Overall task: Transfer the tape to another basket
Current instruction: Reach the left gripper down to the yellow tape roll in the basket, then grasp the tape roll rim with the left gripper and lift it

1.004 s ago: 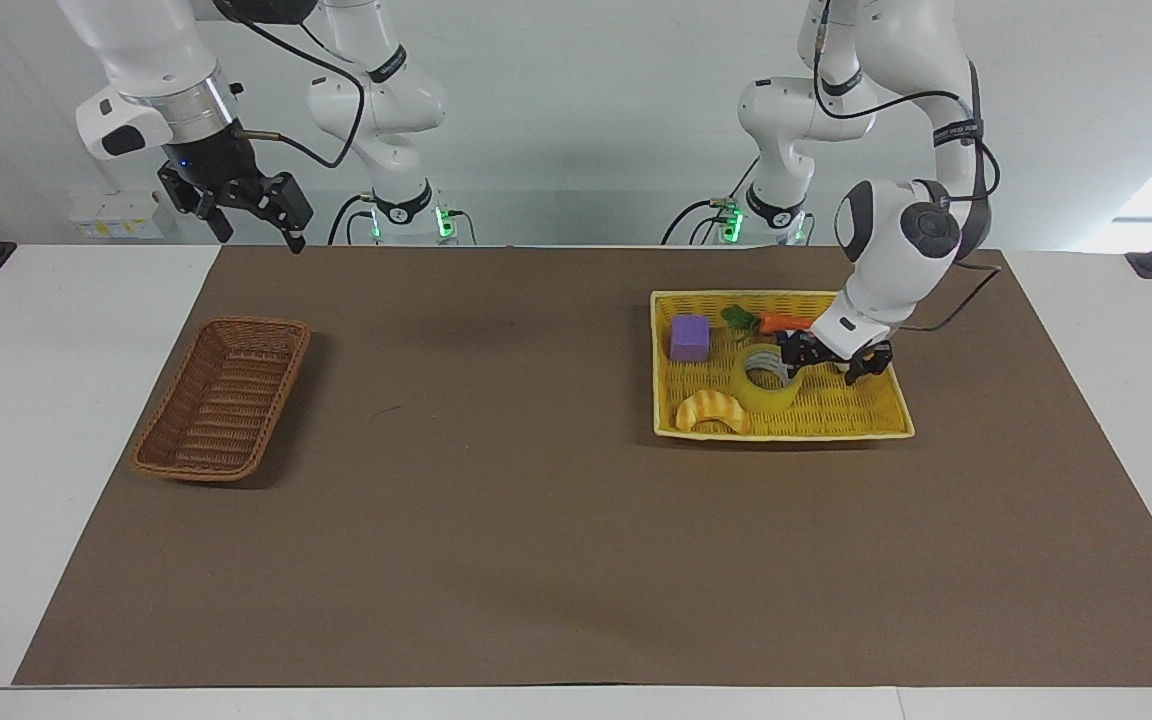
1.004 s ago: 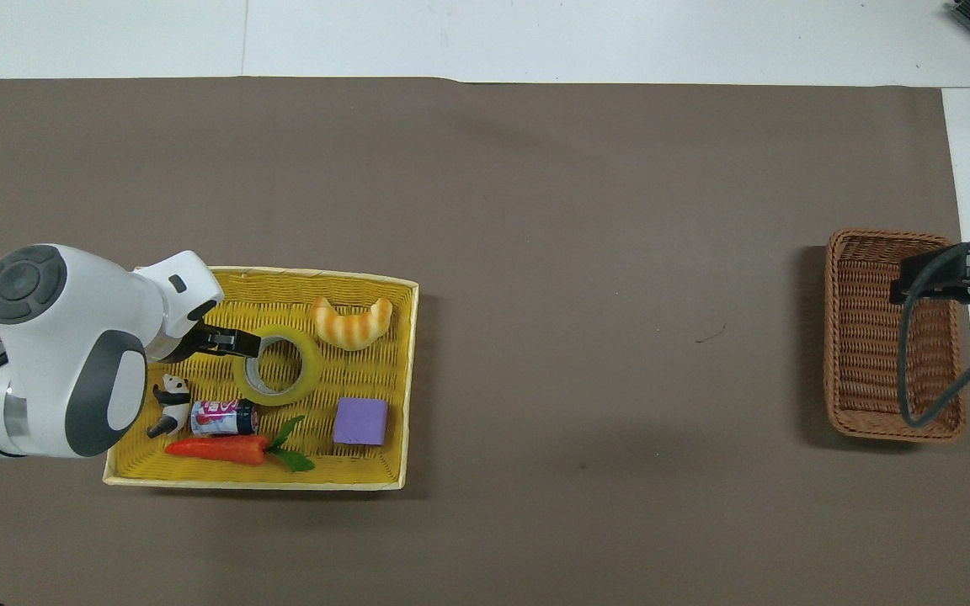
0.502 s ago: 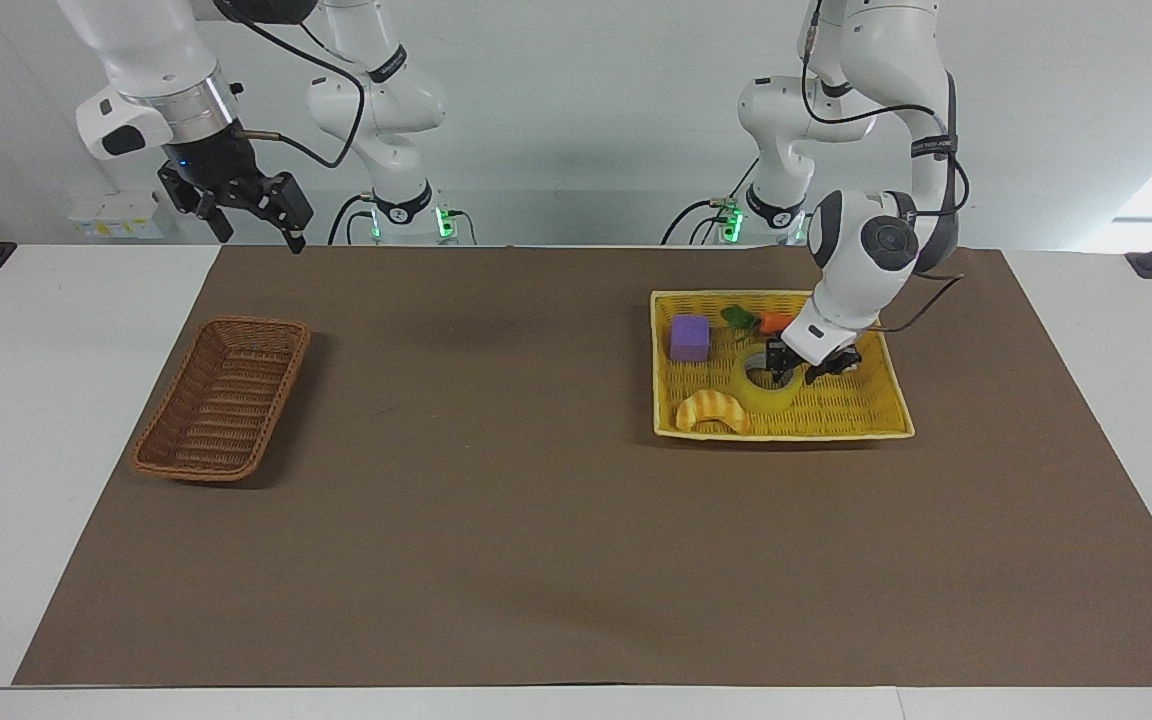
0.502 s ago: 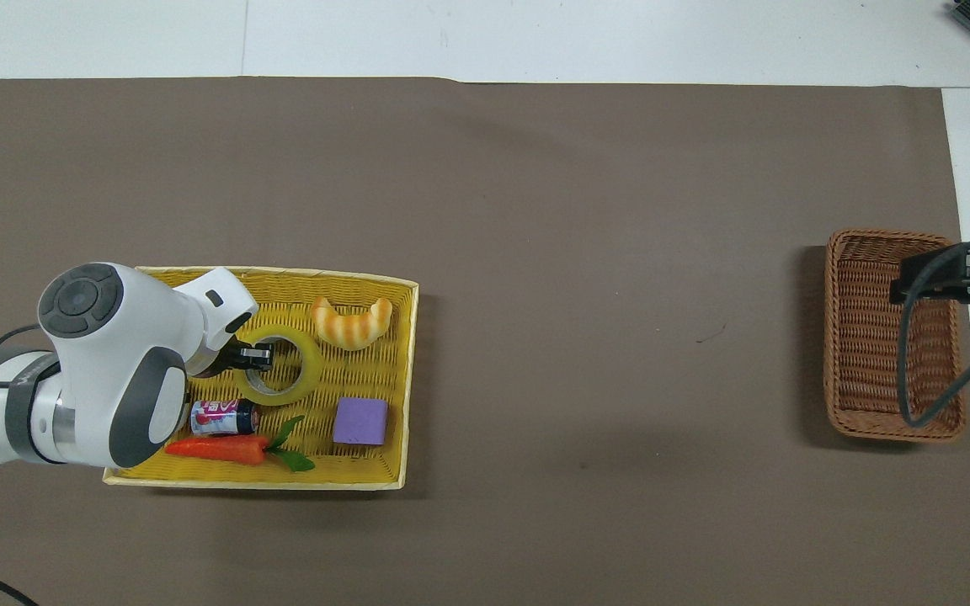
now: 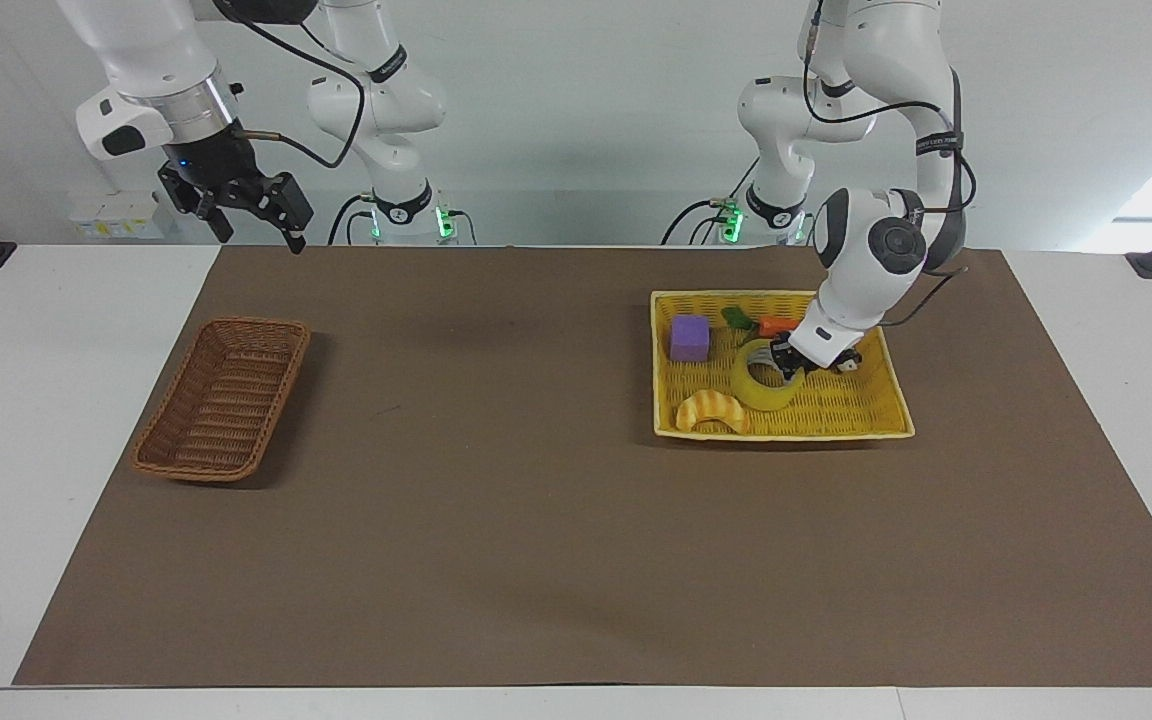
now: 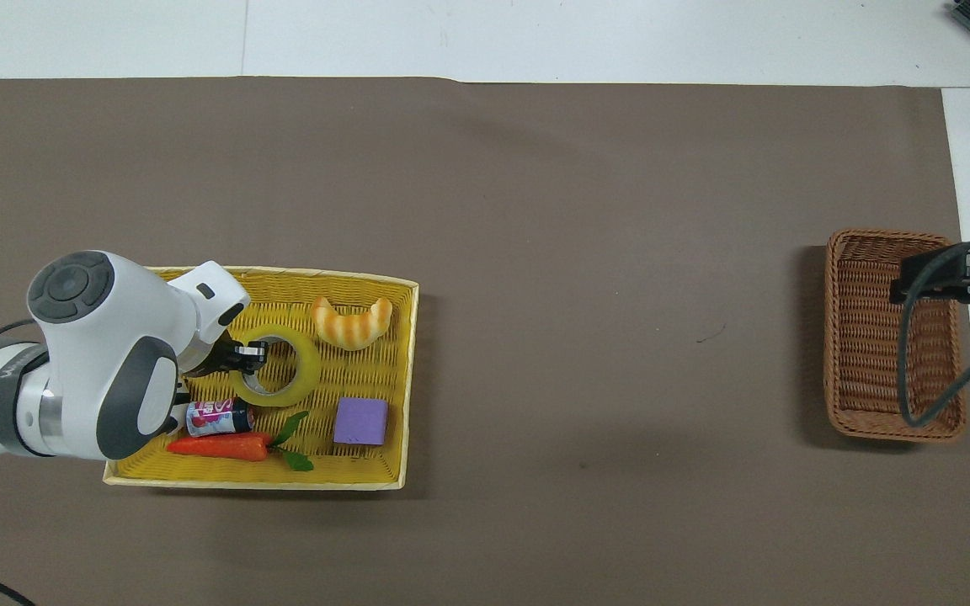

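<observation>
The tape (image 5: 762, 394), a yellow translucent roll with a grey core, is in the yellow flat basket (image 5: 782, 433), tilted up on the side toward my left gripper. My left gripper (image 5: 794, 364) is shut on the tape's wall, one finger inside the ring. In the overhead view the left gripper (image 6: 253, 353) sits on the tape's (image 6: 309, 370) rim. The brown wicker basket (image 5: 224, 398) is empty at the right arm's end of the table, also in the overhead view (image 6: 864, 337). My right gripper (image 5: 254, 218) hangs open, high over the table edge, and waits.
The yellow basket (image 6: 258, 481) also holds a purple cube (image 6: 360, 421), a croissant toy (image 6: 352, 321), a carrot toy (image 6: 220, 446) and a small can (image 6: 215, 417). A brown mat (image 5: 496, 480) covers the table between the two baskets.
My left gripper moved onto the tape and closed on its wall. The tape has tipped up on the gripped side. The right arm has not moved.
</observation>
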`<move>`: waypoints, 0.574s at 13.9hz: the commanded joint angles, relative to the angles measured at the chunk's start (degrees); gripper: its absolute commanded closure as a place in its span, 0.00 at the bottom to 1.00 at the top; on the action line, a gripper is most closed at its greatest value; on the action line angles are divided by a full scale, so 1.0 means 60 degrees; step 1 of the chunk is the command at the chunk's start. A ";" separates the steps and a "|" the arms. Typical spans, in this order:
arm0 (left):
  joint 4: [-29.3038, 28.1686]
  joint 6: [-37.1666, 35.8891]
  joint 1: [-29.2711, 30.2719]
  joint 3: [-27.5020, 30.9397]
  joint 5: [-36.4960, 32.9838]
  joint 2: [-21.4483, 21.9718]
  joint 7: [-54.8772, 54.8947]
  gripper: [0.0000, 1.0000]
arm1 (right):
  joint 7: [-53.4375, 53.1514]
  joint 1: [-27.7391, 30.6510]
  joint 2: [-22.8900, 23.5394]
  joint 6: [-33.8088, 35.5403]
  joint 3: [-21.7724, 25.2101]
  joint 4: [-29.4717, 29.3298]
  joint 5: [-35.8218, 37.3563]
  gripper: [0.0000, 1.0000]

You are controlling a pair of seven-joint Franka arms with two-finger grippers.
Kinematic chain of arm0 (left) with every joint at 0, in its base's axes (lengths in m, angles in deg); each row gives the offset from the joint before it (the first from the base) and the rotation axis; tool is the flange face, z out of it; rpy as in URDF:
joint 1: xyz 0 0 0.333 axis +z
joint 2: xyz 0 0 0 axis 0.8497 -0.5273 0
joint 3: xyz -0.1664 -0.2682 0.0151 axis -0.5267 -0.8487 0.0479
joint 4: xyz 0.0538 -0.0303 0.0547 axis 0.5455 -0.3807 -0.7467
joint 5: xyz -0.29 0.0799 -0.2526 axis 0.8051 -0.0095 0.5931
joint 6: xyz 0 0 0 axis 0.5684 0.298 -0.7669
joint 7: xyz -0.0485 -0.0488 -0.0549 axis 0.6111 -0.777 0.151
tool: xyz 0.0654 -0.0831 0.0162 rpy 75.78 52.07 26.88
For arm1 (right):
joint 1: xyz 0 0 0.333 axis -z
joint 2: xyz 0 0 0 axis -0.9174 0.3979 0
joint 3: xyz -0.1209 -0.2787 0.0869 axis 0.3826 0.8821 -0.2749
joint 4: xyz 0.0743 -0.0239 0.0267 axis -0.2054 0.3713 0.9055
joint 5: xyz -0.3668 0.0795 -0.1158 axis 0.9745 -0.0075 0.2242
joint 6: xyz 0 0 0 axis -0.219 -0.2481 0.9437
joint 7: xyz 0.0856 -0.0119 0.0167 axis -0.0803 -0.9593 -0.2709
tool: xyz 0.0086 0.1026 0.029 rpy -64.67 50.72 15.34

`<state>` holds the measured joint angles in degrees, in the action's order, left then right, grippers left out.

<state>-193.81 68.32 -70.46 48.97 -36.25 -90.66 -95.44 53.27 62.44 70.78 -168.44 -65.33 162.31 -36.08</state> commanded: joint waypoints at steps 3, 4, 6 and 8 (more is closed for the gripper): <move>0.1486 -0.1854 0.0304 0.0076 0.0111 0.0055 -0.0041 1.00 | -0.0079 0.0113 -0.0131 -0.0196 -0.0047 0.0184 -0.0205 0.00; 0.1793 -0.2147 0.0420 0.0076 0.0169 0.0011 -0.0041 1.00 | -0.0079 0.0113 -0.0145 -0.0196 -0.0047 0.0184 -0.0205 0.00; 0.2452 -0.2704 0.0655 0.0076 0.0985 -0.0033 -0.0085 1.00 | -0.0079 0.0113 -0.0145 -0.0196 -0.0047 0.0184 -0.0205 0.00; 0.3039 -0.3349 0.0992 0.0076 0.1894 -0.0281 -0.0129 1.00 | -0.0079 0.0113 -0.0145 -0.0196 -0.0047 0.0184 -0.0205 0.00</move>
<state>-180.13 52.70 -66.54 49.63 -28.98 -90.60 -95.64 53.27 62.44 70.78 -168.44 -65.33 162.31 -36.08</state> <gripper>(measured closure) 0.789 0.000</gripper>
